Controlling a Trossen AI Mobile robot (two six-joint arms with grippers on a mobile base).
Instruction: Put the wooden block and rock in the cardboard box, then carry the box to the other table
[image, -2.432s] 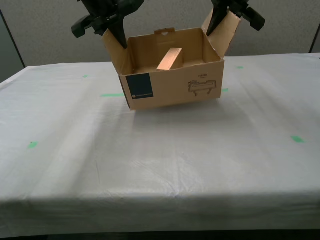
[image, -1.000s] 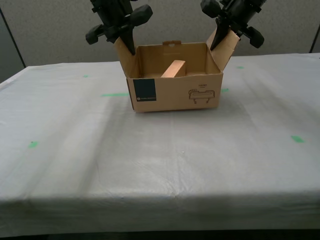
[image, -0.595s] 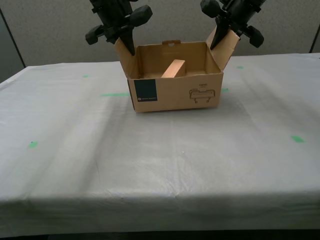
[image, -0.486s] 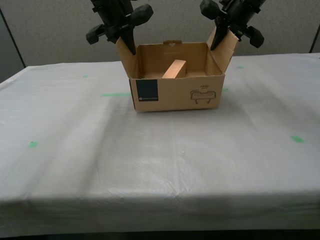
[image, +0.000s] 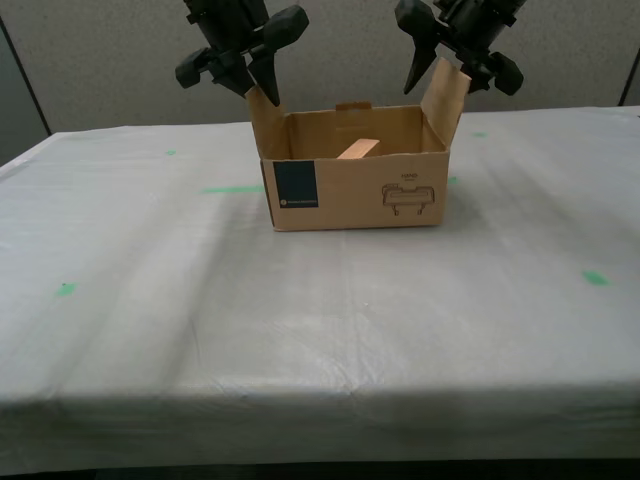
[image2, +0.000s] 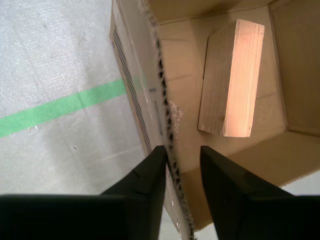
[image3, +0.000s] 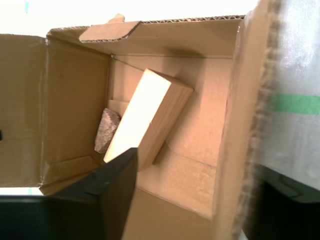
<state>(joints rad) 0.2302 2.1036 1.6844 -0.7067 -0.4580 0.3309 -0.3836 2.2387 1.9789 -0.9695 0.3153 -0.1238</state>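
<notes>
The cardboard box (image: 355, 195) sits flat on the other table (image: 320, 330), its white-grey cloth. Inside, the wooden block (image3: 145, 117) lies tilted, and the rock (image3: 106, 130) rests beside it near a wall. The exterior view shows only the block's top (image: 358, 150), and the rock is hidden there. My second gripper (image2: 181, 160) straddles the upright flap at the exterior view's left (image: 265, 95), open, with a gap on one side. My first gripper (image3: 200, 165) straddles the flap at the exterior view's right (image: 435, 75), open, one finger inside the box.
A green tape strip (image: 225, 189) lies on the cloth beside the box, and it also shows in the second wrist view (image2: 60, 107). Small green marks (image: 594, 277) dot the cloth. A grey partition wall (image: 100, 60) stands behind the table.
The box, earlier lifted and tilted, has come down flat on the cloth. Both flaps have swung more upright, and both grippers' jaws have spread off them.
</notes>
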